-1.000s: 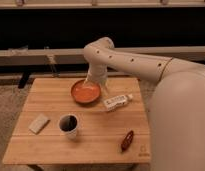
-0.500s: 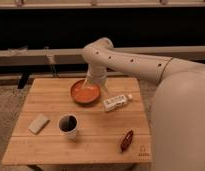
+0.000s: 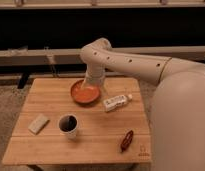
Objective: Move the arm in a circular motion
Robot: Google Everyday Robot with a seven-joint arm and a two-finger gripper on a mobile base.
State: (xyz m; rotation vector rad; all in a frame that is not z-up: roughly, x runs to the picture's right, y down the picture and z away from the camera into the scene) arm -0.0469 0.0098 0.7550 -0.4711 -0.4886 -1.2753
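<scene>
The cream-white arm [image 3: 131,62] reaches in from the right, bends at a rounded joint [image 3: 96,50] and points down over the back of the wooden table [image 3: 86,145]. Its gripper [image 3: 91,86] hangs at the end of the lowest segment, well above the back half of an orange bowl [image 3: 85,95]. The gripper holds nothing that I can see.
A white bottle [image 3: 117,102] lies on its side right of the bowl. A white cup with dark contents [image 3: 69,125] stands front centre, a beige block [image 3: 38,123] lies front left, and a dark red object [image 3: 127,140] lies front right. A pale rail runs behind the table.
The arm's lower end has shifted very slightly over the bowl. Nothing on the table has moved.
</scene>
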